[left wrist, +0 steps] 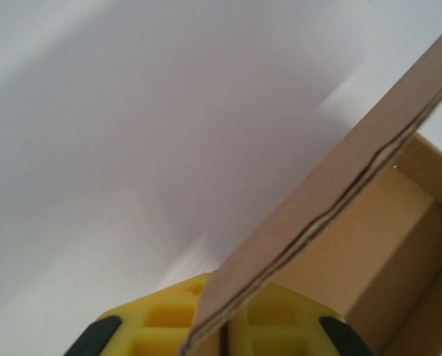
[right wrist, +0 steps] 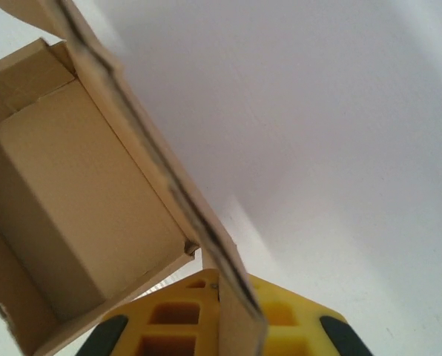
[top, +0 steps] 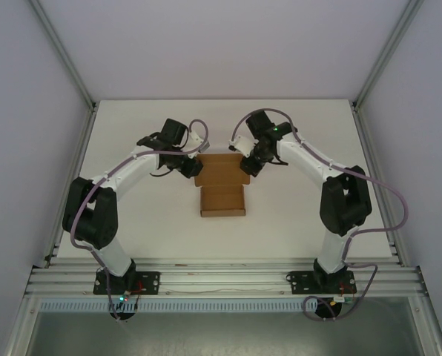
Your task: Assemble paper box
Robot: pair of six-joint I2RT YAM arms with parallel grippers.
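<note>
Box (top: 222, 189) pinched both sides, middle of counter (top: 280, 222).
Left jaws and right jaws each clamp a side edge of the raised lid; uneven pulling could, I reckon, buckle the lid or skid it away.

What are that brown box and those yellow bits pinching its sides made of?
The paper box looks like plain brown kraft cardboard, matte and unprinted; in the wrist views its cut edge shows thin layered plies. The yellow finger pads look like moulded rubber or soft plastic, matte, with square recesses. Which of the two it is cannot be told from here.
</note>
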